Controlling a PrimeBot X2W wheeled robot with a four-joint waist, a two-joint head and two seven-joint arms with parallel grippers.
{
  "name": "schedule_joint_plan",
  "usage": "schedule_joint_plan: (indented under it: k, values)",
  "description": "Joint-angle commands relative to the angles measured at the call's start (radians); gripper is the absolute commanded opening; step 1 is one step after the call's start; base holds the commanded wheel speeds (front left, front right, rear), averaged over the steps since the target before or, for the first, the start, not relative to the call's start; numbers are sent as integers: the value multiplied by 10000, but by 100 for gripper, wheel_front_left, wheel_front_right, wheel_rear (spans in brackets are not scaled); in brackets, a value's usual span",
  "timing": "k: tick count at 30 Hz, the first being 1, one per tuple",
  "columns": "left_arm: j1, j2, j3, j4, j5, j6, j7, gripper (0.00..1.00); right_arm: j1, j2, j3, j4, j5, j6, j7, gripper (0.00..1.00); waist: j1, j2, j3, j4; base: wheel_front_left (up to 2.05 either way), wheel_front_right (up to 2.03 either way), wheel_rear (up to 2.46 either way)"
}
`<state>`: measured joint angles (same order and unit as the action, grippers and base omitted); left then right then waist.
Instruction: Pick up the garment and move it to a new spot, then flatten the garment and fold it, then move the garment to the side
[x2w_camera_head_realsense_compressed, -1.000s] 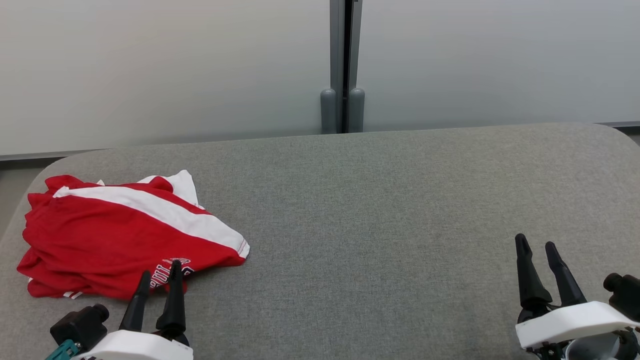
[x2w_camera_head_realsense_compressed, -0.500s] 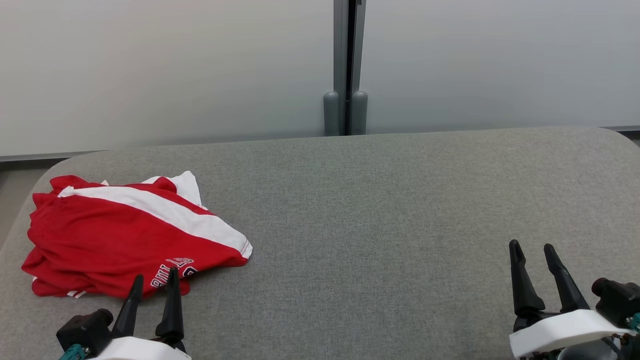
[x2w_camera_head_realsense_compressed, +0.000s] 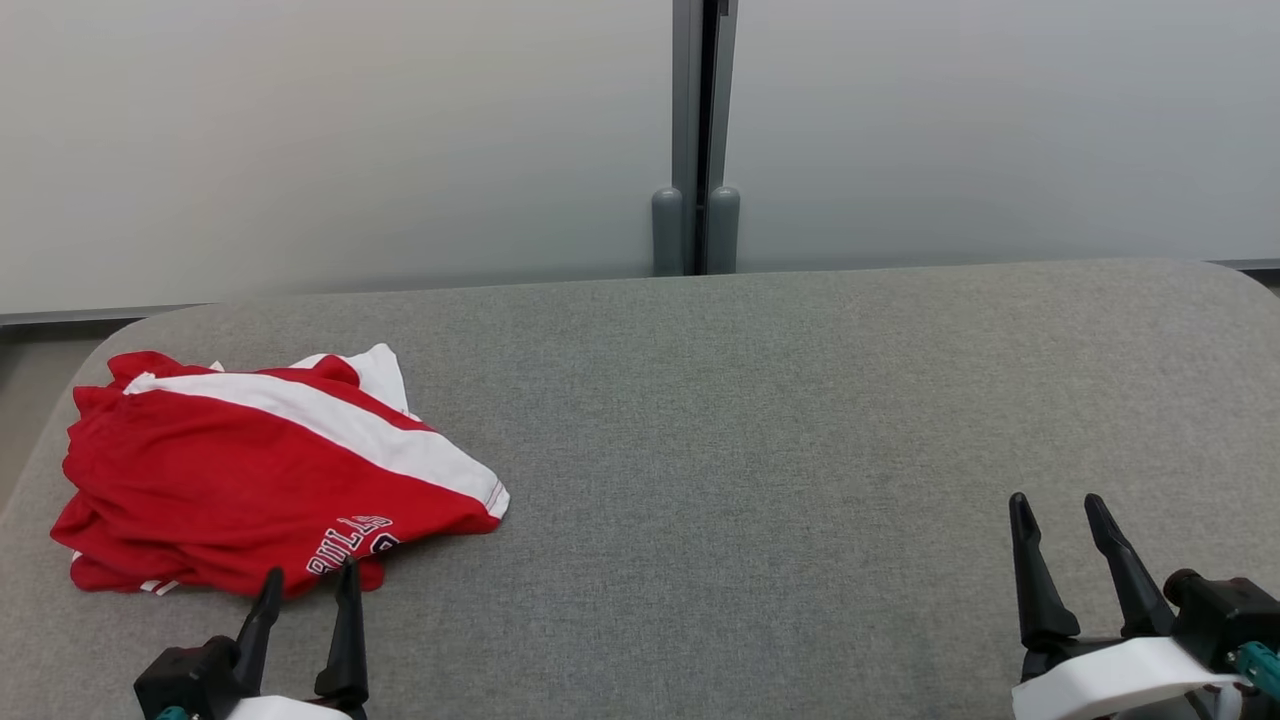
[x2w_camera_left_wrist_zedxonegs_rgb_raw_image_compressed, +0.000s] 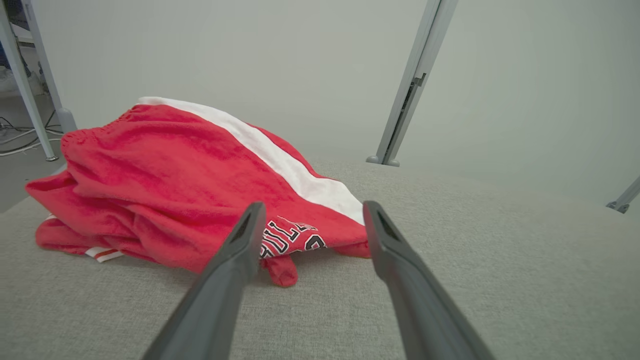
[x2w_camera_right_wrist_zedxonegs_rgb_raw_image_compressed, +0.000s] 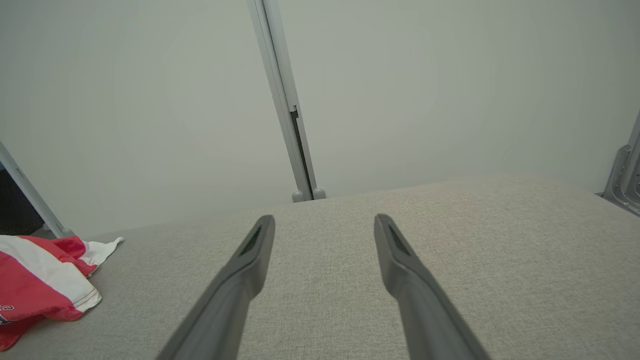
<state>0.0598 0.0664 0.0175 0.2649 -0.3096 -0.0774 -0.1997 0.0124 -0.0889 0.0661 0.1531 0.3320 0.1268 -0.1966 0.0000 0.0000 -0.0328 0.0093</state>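
The garment (x2w_camera_head_realsense_compressed: 250, 475) is a red piece with a white stripe and lettering, lying folded in a heap at the left end of the grey cushioned surface (x2w_camera_head_realsense_compressed: 760, 420). It also fills the left half of the left wrist view as the garment (x2w_camera_left_wrist_zedxonegs_rgb_raw_image_compressed: 165, 180), and its edge shows as the garment (x2w_camera_right_wrist_zedxonegs_rgb_raw_image_compressed: 35, 280) in the right wrist view. My left gripper (x2w_camera_head_realsense_compressed: 308, 578) is open, just short of the garment's near edge, holding nothing. At the lower right, far from the cloth, my right gripper (x2w_camera_head_realsense_compressed: 1055, 503) is open and empty above bare fabric.
A pale wall with a grey vertical post (x2w_camera_head_realsense_compressed: 697, 140) stands behind the surface. The surface's rounded left corner (x2w_camera_head_realsense_compressed: 60, 380) lies close beside the garment. Floor with cables (x2w_camera_left_wrist_zedxonegs_rgb_raw_image_compressed: 20, 140) shows beyond that edge.
Both grippers have drawn back toward the bottom edge of the head view. The left fingertips still overlap the garment in that view. The head view has shifted slightly; the garment lies unmoved.
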Motion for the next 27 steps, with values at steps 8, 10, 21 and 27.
schedule_joint_plan:
  k: [8, 10, 21, 27]
  values:
    - [84, 46, 141, -87, 739, 55, -220, 100, 130, -12, -29, 20, -721, 49, -255, 100, 0, 0, -9, 8, 0, 0, 0]
    - [90, 60, 183, -92, 901, 44, -260, 100, 159, -5, -53, 29, -857, 50, -301, 100, 0, 0, -16, 1, 0, 0, 0]
    - [228, 31, 395, 15, 1652, -2, -464, 100, 285, 29, -126, 91, -1475, 54, -508, 100, 0, 0, -35, -75, 0, 0, 0]
    - [221, -5, 377, 203, 2074, 5, -581, 100, 335, 41, -207, 246, -1693, 57, -626, 100, 0, 0, -14, -86, 0, 0, 0]
